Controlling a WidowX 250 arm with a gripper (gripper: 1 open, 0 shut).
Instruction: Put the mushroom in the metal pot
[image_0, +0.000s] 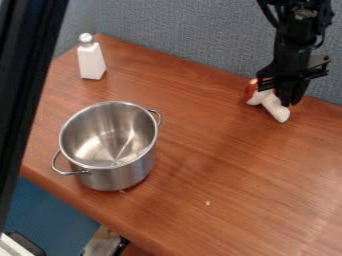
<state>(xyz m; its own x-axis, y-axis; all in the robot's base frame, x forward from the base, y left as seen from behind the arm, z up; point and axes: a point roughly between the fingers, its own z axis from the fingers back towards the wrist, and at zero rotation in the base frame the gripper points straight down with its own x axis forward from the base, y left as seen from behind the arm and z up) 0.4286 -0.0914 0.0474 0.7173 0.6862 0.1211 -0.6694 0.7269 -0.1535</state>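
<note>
We see a black robot gripper at the far right, over the small mushroom with thick cream-white stem and red-brown cap, which lies on its side; we cannot tell whether its fingers are spread or closed. We judge the toy light and firm, its smooth stem best pinched across the middle. Leftward and nearer, on the brown wooden table, waits the shiny steel pot, its raised rim the main obstacle; a white bottle stands far left.
</note>
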